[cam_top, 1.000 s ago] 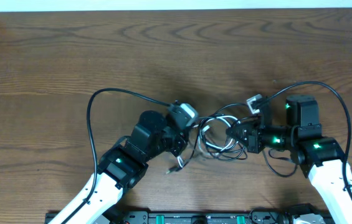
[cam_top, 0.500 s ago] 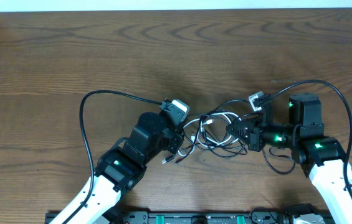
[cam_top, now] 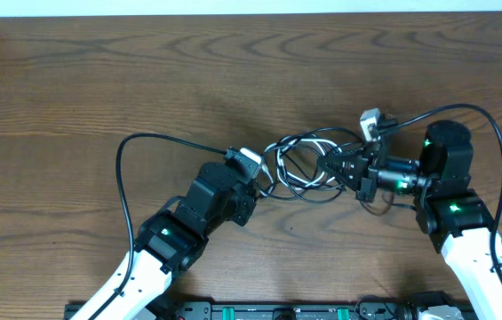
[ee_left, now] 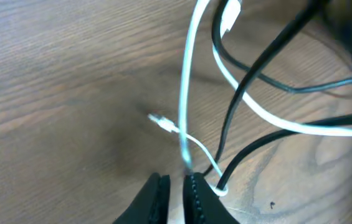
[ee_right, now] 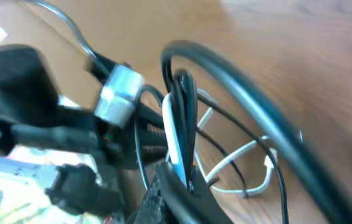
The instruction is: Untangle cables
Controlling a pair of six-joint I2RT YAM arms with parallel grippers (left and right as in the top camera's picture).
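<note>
Around the cables (cam_top: 299, 164), the brown wooden surface (cam_top: 73, 80) spreads out on every side, its grain running across the overhead view. Left of the tangle and nearer the robot's base, the left arm (cam_top: 166, 240) comes in at a slant. Right of the tangle, the right arm (cam_top: 464, 240) bends toward it from the other side. Each arm's own thick black wire arcs away from the tangle: the left wire (cam_top: 126, 156) loops out to the left, and the right wire (cam_top: 492, 142) curves over the right arm. The cables sit between the two arm tips as one loose knot of overlapping loops, several black cords and a white one, spanning from one tip to the other.

At the tangle's left edge, the left gripper (cam_top: 258, 185) has its jaws almost together. In the left wrist view the white cable (ee_left: 185, 93) runs down into the narrow gap between them and is not yet pinched there. A black cable (ee_left: 250, 74) crosses the white one and ends just beside the fingertips.

At the tangle's right edge, the right gripper (cam_top: 332, 167) has its jaws clamped on a bundle of black strands and the white one, which rise out of the grip in the right wrist view. On the tangle's left fringe, a small white plug end (ee_left: 161, 120) lies on the wood near the left gripper.
</note>
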